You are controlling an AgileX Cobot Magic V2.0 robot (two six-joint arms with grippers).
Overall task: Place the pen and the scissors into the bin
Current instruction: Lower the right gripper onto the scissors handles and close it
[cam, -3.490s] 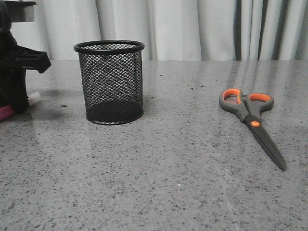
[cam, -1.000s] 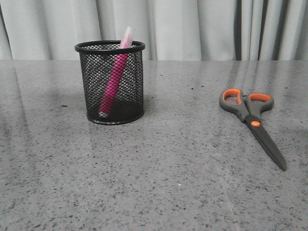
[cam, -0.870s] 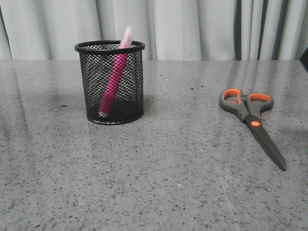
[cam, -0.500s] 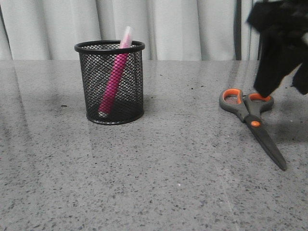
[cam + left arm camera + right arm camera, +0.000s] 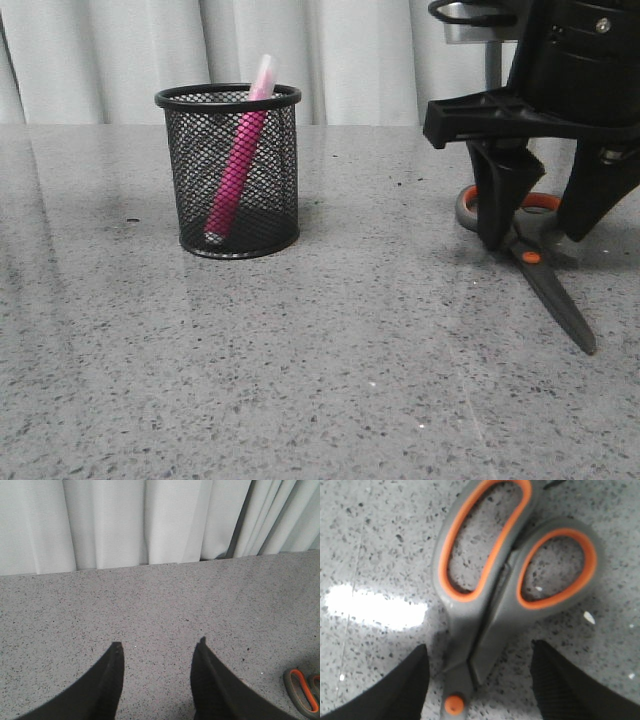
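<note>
**Right gripper poised over the scissors**

Right gripper (image 5: pixel 538 235) hangs low over the scissors (image 5: pixel 552 290), its two black fingers (image 5: pixel 390 692) spread wide with the handle shanks between them and nothing gripped yet. The scissors lie flat on the speckled grey table (image 5: pixel 330 380), orange-lined loops toward the curtain (image 5: pixel 360 55), blades closed and pointing toward the near edge. Well off to the left stands the black mesh bin (image 5: pixel 229 170), with the pink pen (image 5: pixel 236 170) already leaning inside it, its pale cap poking above the rim.

The left gripper (image 5: pixel 157 677) is also spread, holding nothing, over bare table.

To do this pickup well, I'd say the fingers should settle right down to the tabletop and close across the narrow neck just above the orange pivot screw (image 5: pixel 453 704) — both shanks caught together, so the blades don't swing apart on the lift. A grip centred there should also let the scissors hang blades-down for the drop into the bin — without knocking the pen.
</note>
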